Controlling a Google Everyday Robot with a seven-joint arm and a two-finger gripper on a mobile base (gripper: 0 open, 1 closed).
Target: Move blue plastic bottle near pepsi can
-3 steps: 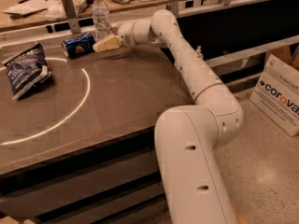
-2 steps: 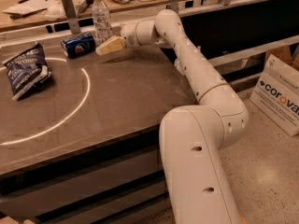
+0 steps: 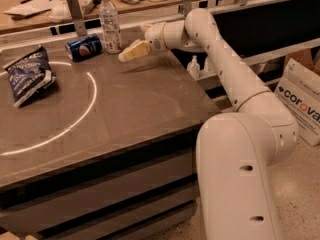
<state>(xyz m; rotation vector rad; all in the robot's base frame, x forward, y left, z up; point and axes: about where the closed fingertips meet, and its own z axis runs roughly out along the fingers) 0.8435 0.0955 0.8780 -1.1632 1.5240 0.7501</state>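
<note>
- Near the far edge of the table (image 3: 150, 109), the bottle (image 3: 110, 21) is seen upright just beside the can (image 3: 83, 47), laid on its side.
- Right of the bottle the gripper (image 3: 131, 52) is held empty; it is fully open.
- The bottle could be toppled, or the can set rolling, by a sideways brush.

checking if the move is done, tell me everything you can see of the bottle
The bottle is tall, clear plastic, with a white cap and a pale label around its middle. It stands upright near the table's far edge, right beside the can, which lies on its side; whether they touch is unclear. The gripper hovers low by its base, seemingly not holding it.
</note>
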